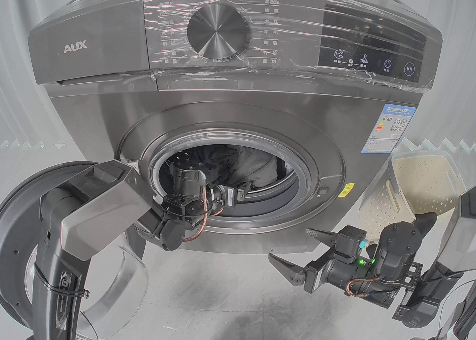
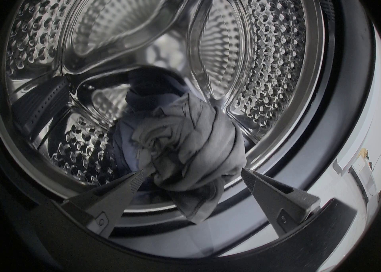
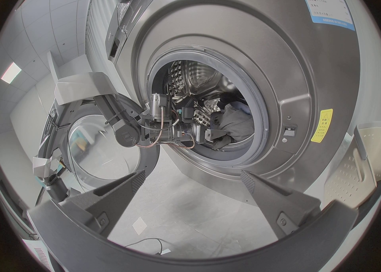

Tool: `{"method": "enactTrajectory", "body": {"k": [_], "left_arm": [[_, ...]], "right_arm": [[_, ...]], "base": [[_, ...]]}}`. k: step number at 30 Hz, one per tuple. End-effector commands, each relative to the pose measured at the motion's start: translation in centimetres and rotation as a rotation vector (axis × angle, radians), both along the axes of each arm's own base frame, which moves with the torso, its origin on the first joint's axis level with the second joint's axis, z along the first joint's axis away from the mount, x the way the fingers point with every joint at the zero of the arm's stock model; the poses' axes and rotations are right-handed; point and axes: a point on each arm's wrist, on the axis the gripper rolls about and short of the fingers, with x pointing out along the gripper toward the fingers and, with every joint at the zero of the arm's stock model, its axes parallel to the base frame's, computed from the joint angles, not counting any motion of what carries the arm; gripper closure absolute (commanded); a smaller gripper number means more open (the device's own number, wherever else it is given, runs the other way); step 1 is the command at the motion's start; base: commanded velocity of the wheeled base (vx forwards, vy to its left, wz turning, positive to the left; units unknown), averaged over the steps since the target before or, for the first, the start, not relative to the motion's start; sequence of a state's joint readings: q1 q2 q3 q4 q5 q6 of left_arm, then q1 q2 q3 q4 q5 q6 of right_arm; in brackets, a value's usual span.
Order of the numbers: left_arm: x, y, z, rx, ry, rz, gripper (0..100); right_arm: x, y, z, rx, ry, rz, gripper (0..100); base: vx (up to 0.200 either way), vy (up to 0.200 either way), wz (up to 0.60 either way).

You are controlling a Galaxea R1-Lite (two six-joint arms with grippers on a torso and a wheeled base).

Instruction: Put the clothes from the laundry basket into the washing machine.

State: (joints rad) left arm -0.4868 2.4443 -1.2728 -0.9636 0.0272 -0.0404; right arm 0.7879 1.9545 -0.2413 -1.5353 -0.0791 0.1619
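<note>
Head view: the washer (image 1: 238,123) is seen head-on with its door (image 1: 20,237) swung fully open to the left, so the round opening is left unobstructed apart from the left arm. The left gripper (image 1: 244,191) is held just inside the lower rim of that opening. In the left wrist view its fingers (image 2: 119,195) are spread wide and nothing is gripped; the grey and blue clothes (image 2: 190,142) are bunched between and just beyond the tips, lying on the drum (image 2: 274,46) floor with one fold draped over the front lip. Whether a fingertip touches the cloth cannot be told. Open drum space is seen above and behind the bundle. The right gripper (image 1: 289,244) is held low in front of the washer, to the right of the opening and well apart from it, with its fingers (image 3: 278,201) wide open and nothing between them. A stretch of bare floor (image 3: 190,209) lies between it and the machine. The basket (image 1: 421,182) is tilted up beside the washer's right edge, near the right arm.
</note>
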Motion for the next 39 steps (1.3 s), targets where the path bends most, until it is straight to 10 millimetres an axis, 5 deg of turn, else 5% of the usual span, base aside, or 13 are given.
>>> {"method": "enactTrajectory", "body": {"k": [1, 4, 5, 13, 19, 28, 29, 39], "left_arm": [[1.0, -0.5, -0.9, -0.007, -0.011, 0.001, 0], [1.8, -0.7, -2.2, -0.001, -0.004, 0.005, 0], [2.0, -0.8, -2.6, 0.000, -0.001, 0.005, 100], [3.6, -1.7, -3.0, -0.020, -0.035, 0.017, 100], [8.3, -1.6, 0.0, -0.136, -0.265, 0.152, 100], [8.5, -1.0, -0.3, -0.130, -0.259, 0.164, 100], [8.2, -1.2, -0.5, -0.126, -0.246, 0.158, 0], [5.4, -1.4, 0.3, -0.115, -0.189, 0.124, 0]], "right_arm": [[-0.1, 0.1, 0.0, 0.001, -0.001, 0.004, 0], [-0.1, 0.1, 0.0, 0.001, -0.001, 0.004, 0], [-0.1, 0.1, 0.0, 0.001, -0.001, 0.004, 0], [0.0, 0.2, 0.0, 0.001, -0.001, 0.004, 0], [0.0, 0.2, 0.0, 0.003, 0.000, 0.003, 0], [0.0, 0.2, 0.0, 0.003, 0.000, 0.003, 0], [0.0, 0.2, 0.0, 0.003, 0.000, 0.003, 0], [0.1, 0.1, -0.1, 0.002, 0.001, 0.000, 0]], "base": [[0.000, 0.000, 0.00], [0.000, 0.000, 0.00], [0.000, 0.000, 0.00], [0.000, 0.000, 0.00], [0.000, 0.000, 0.00], [0.000, 0.000, 0.00], [0.000, 0.000, 0.00], [0.000, 0.000, 0.00]]}}
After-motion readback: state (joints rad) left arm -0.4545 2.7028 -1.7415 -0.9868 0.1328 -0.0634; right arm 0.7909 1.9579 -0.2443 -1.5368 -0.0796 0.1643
